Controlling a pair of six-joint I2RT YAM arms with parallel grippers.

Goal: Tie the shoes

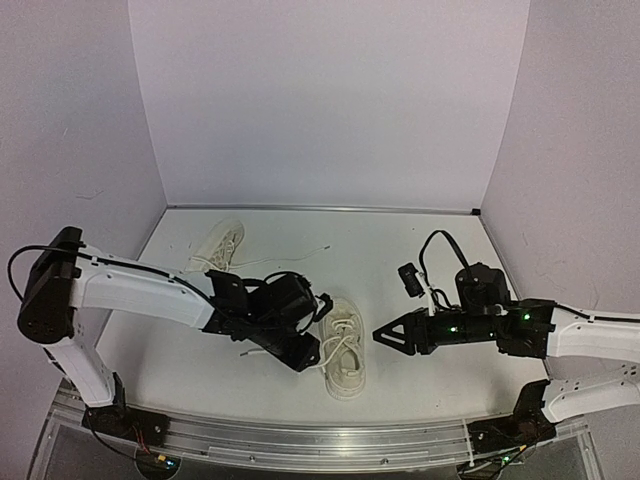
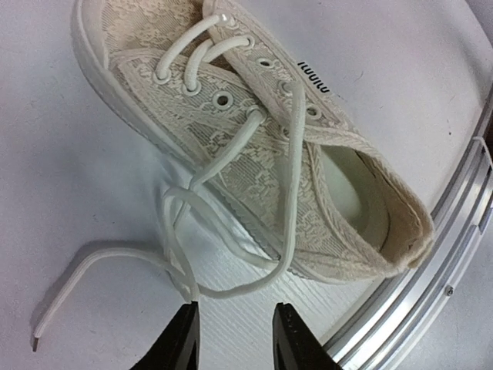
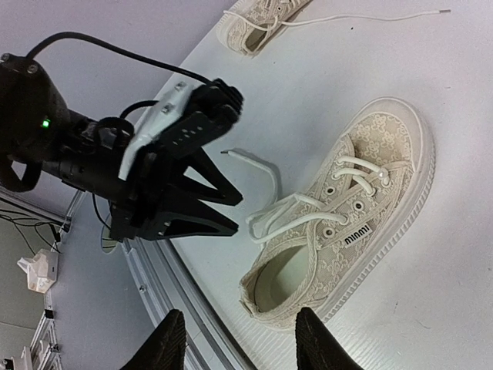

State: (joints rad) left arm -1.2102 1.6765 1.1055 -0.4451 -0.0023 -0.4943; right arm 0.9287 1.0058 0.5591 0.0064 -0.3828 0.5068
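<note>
One cream shoe [image 1: 345, 350] lies on the table between my two grippers, heel toward the near edge; it also fills the left wrist view [image 2: 254, 146] and shows in the right wrist view [image 3: 350, 216]. Its white laces [image 2: 231, 287] trail loose in loops off its side. My left gripper [image 2: 235, 312] is open just short of those loops, one strand touching its left fingertip [image 2: 189, 312], nothing between the jaws. My right gripper [image 1: 378, 336] hovers open to the right of the shoe, holding nothing. The other shoe [image 1: 220, 246] lies at the back left.
An aluminium rail [image 1: 300, 436] runs along the near table edge, close to the near shoe's heel [image 2: 431, 262]. The far shoe's lace [image 1: 290, 257] trails right across the table. White walls enclose the back and both sides.
</note>
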